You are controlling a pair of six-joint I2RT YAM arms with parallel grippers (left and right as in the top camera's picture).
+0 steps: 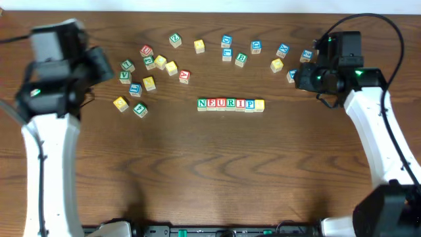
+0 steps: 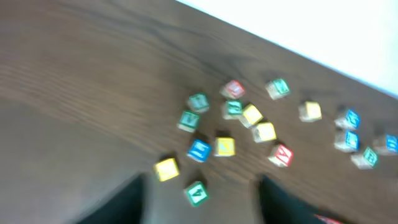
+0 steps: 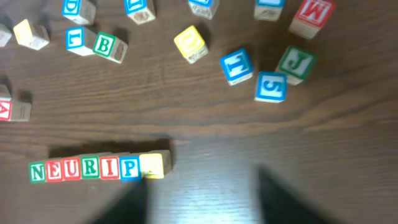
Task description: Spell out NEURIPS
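While both arms stand off to the sides, counter point(image 1: 210, 178): bare dark wood on the near side, nothing there to snag.
word row point(image 1: 230, 104): seven cubes touching in one straight line mid-counter, reading N-E-U-R-I-P, then a yellow face. Task looks all but done.
yellow end cube point(image 3: 153, 165): closes the row at its right end; letter too faint to read. Risk: if it is not an S, or sits turned, the word is wrong.
right fingers point(image 3: 292, 199): apart, nothing between them, hanging over the right scatter. Risk: a low sweep toward the row would shove the end cube and skew the line.
left fingers point(image 2: 124, 202): apart, empty, above the left scatter; green cube point(image 2: 197, 193) lies just ahead of the gap. Risk: a drop here would knock or pick up a spare.
loose cubes point(image 1: 227, 42): far side, other letters, well apart from the row. Risk: one nudged hard could tumble into the word.
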